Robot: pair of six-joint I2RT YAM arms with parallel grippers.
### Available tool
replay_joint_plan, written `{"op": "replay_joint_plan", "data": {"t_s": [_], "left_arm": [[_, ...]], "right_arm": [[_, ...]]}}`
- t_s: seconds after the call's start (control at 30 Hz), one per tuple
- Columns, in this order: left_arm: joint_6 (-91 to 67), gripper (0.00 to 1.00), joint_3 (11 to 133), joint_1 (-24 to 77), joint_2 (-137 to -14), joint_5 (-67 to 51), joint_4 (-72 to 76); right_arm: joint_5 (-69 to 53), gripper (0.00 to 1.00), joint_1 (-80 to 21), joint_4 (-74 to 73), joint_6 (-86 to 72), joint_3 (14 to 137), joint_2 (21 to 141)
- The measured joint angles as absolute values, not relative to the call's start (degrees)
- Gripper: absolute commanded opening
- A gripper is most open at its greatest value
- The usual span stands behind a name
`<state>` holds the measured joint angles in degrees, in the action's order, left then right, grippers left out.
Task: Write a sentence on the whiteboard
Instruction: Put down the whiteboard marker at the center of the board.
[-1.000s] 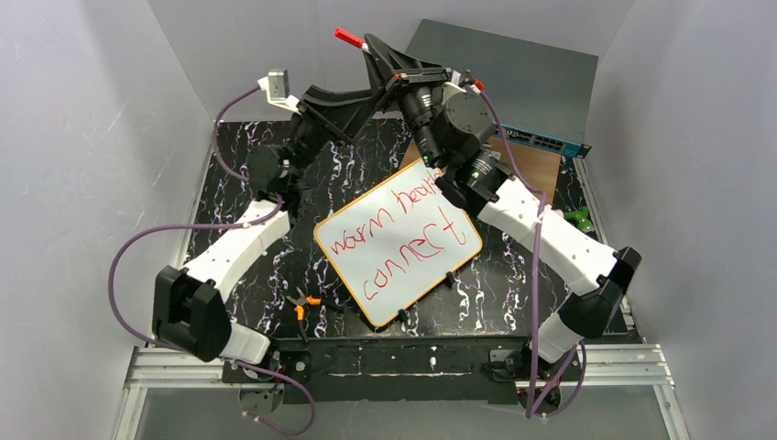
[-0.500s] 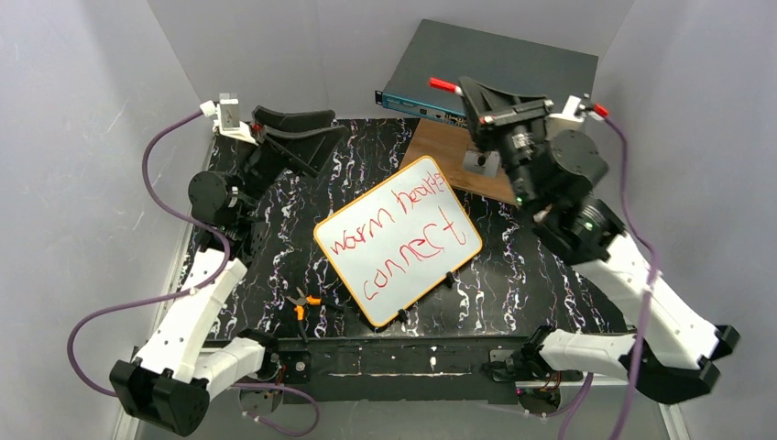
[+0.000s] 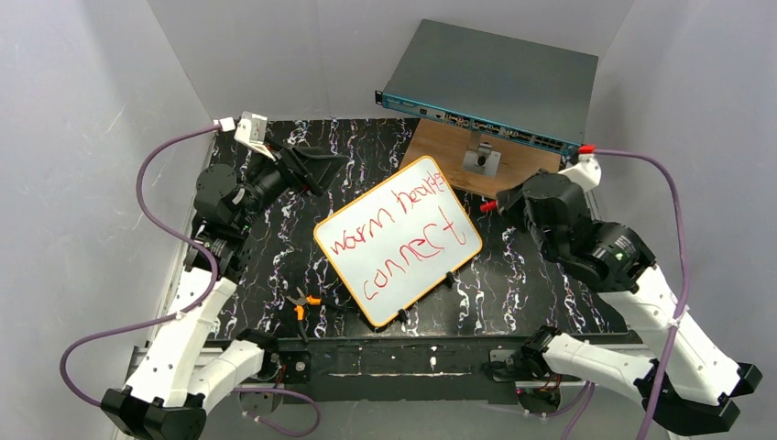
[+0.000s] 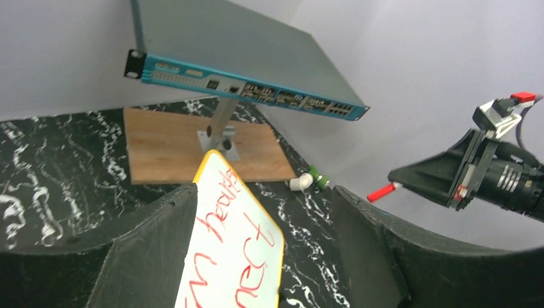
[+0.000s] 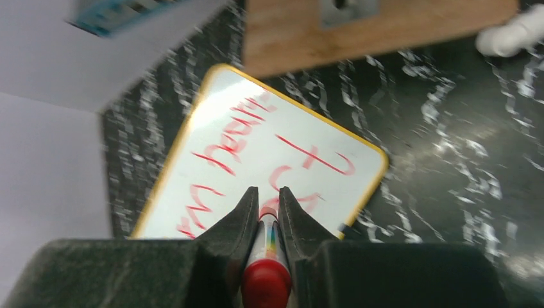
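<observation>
Your right gripper (image 5: 265, 204) is clamped shut on a red-ended marker pen (image 5: 265, 282), hanging over the right side of the table just off the board's far right edge. The pen lies along the fingers. Your left gripper (image 4: 263, 205) is empty with its jaws spread wide. It sits over the far left of the table, facing the board.

The black marble-patterned table top (image 3: 531, 275) carries everything. At its far edge is a grey rack-mount box with a teal front (image 3: 499, 69), raised on a small metal bracket above a flat brown wooden board (image 3: 438, 151).

The white rectangular whiteboard with an orange rim (image 3: 417, 270) lies flat in the middle of the table, turned at an angle. Its far corner is just beside the wooden board. The red handwritten sentence (image 3: 394, 229) fills it in two lines, roughly "warm hearts" over "connect". A small pair of orange-handled pliers (image 3: 300, 304) lies near the board's near left edge.

The lettering looks complete, so I judge the writing step done and the finish in hand. I cannot tell whether the tip is capped. Next, keep the pen clear of the wet strokes and set it down on bare table, well apart from the board.
</observation>
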<state>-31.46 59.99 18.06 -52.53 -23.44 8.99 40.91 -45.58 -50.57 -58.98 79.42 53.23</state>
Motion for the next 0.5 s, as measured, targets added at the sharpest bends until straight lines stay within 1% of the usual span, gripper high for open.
{"op": "replay_joint_plan", "data": {"t_s": [0.13, 0.3, 0.33, 0.37, 0.4, 0.43, 0.5], "left_arm": [[-28.01, 0.75, 60.86, 18.06, -51.22, -20.71, 2.28], [-24.99, 0.76, 61.43, 18.06, -50.04, -17.41, -4.23], [-24.40, 0.79, 61.89, 18.06, -50.11, -16.82, -5.74], [-23.70, 0.85, 62.39, 18.06, -50.17, -16.10, -7.29], [-23.14, 0.96, 62.70, 18.06, -50.17, -15.59, -8.27], [-22.65, 0.98, 63.02, 18.06, -50.17, -15.07, -9.26], [-21.56, 0.98, 63.70, 18.06, -50.13, -13.85, -11.27]], "right_arm": [[36.12, 0.01, -42.39, -56.14, -56.29, 72.79, 52.53], [25.58, 0.01, -35.70, -58.41, -52.14, 62.92, 55.18], [23.09, 0.01, -34.57, -58.35, -51.11, 60.97, 56.31], [20.58, 0.01, -33.45, -58.06, -50.15, 59.02, 57.43], [18.52, 0.01, -32.60, -57.74, -49.23, 57.47, 58.28], [15.57, 0.01, -31.31, -56.75, -48.03, 55.29, 59.24], [11.51, 0.01, -28.91, -55.51, -46.26, 52.40, 60.34]]}}
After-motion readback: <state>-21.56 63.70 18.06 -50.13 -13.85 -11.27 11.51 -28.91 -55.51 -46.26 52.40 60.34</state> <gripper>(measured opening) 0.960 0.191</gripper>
